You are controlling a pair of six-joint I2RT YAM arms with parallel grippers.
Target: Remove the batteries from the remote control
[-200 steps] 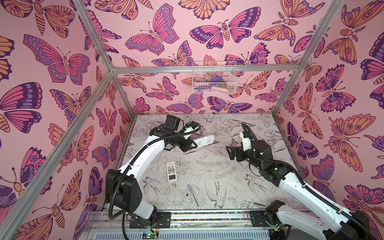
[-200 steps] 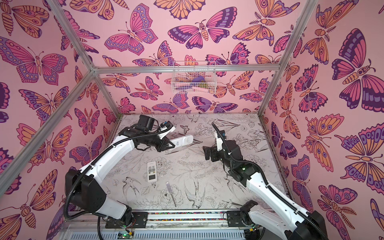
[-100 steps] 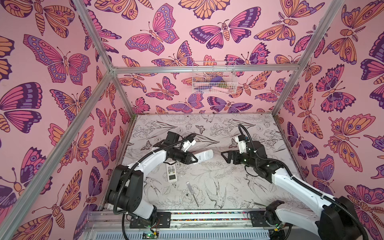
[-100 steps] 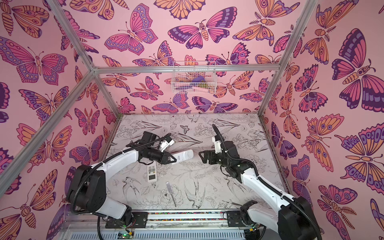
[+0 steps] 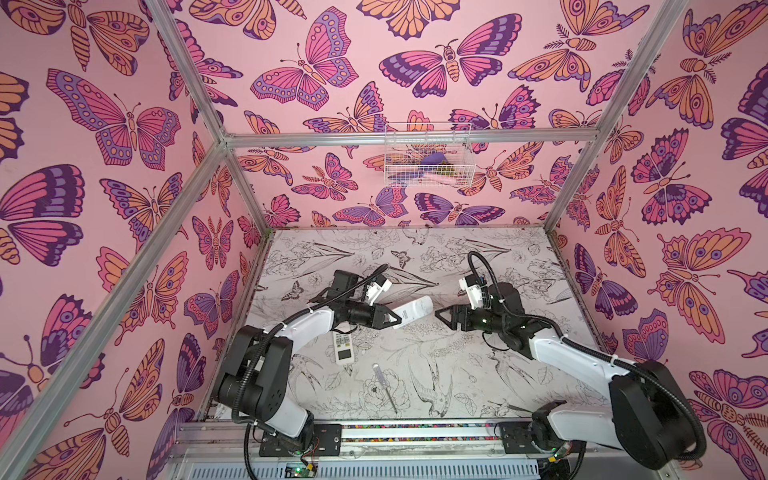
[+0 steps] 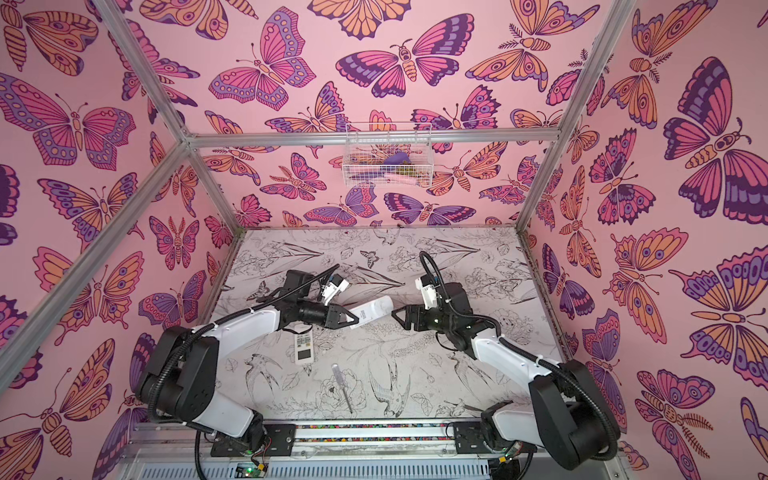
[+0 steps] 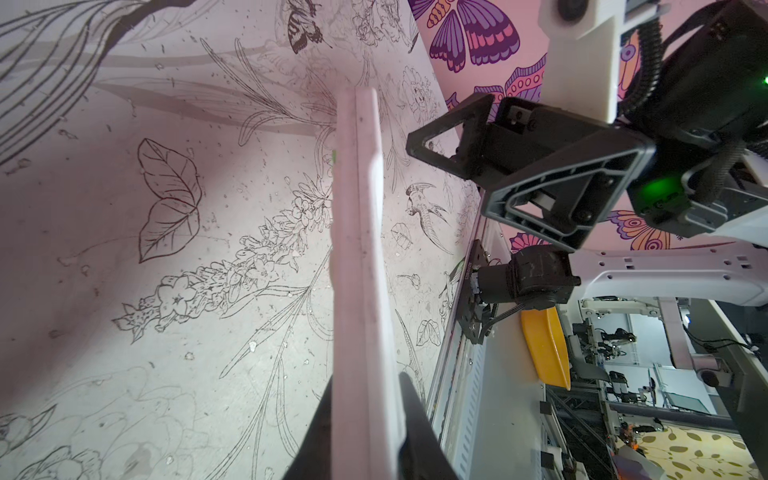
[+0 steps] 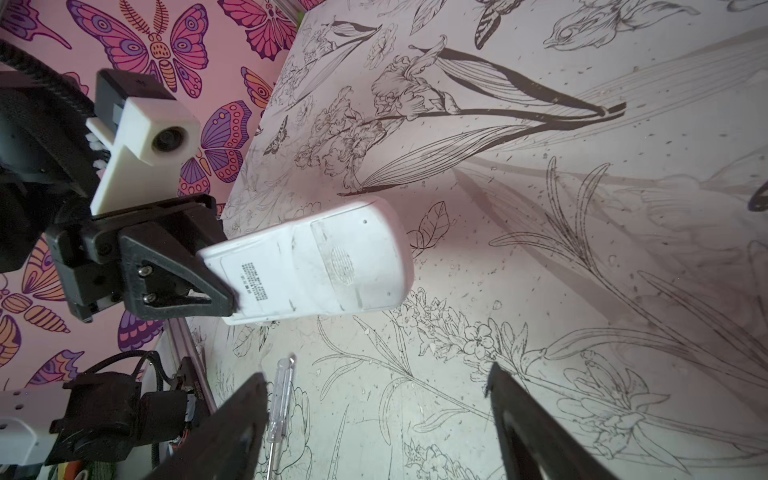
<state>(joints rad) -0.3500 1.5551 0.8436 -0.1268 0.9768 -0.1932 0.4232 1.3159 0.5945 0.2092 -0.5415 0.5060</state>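
1. Left gripper [image 5: 397, 323]: clamped on one end of white remote control [image 5: 415, 311], aloft over desk [image 5: 457, 374], lower than a second ago; cover shut, batteries hidden.
2. Right gripper [image 5: 440, 314]: jaws spread wide, nearer the remote control's free end than before, not touching.

Table remote [image 5: 343, 351]: upper end hidden under left arm [image 5: 305, 326]; wire basket [image 5: 399, 174] contents too small to identify.
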